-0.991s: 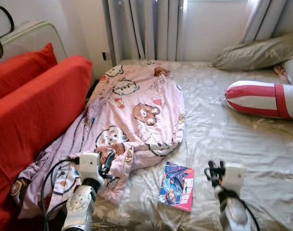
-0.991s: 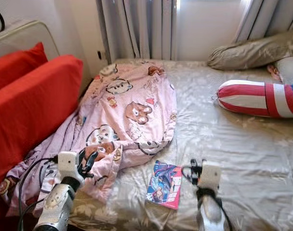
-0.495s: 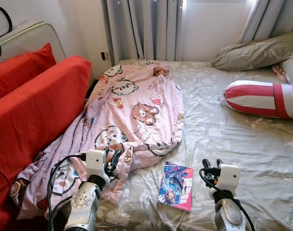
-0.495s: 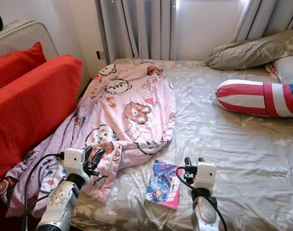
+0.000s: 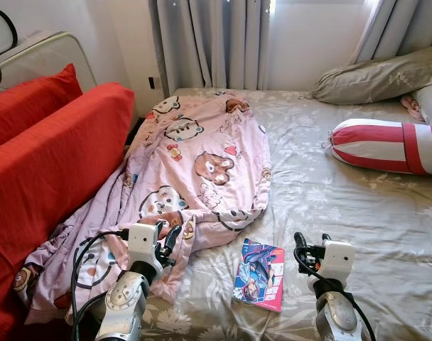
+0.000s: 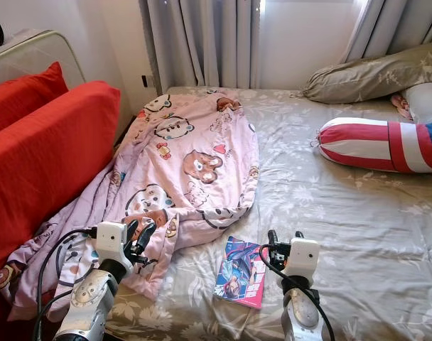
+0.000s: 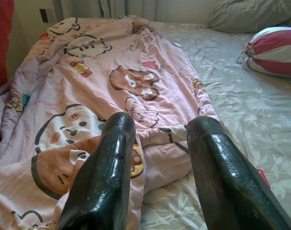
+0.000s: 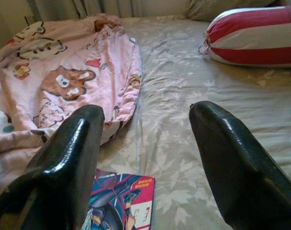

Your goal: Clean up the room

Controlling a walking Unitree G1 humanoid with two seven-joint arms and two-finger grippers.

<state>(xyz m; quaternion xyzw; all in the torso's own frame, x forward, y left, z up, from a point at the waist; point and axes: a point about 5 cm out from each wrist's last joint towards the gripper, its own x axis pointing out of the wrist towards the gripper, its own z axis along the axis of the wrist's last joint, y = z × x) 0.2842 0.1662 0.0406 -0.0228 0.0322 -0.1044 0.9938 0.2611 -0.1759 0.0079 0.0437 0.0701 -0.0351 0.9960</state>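
pink blanket [image 5: 202, 163] beside book [image 5: 260, 274] — red sofa [image 5: 52, 156] flanks bed [image 5: 344, 192].

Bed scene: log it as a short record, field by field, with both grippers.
surface: bed with grey floral sheet
blanket: pink cartoon blanket, crumpled along the bed's left side
book: colourful book, flat on the sheet near the blanket's edge
bolster: red-and-white striped bolster, far right
left gripper: open, over the blanket's near edge
right gripper: open, above the sheet right of the book
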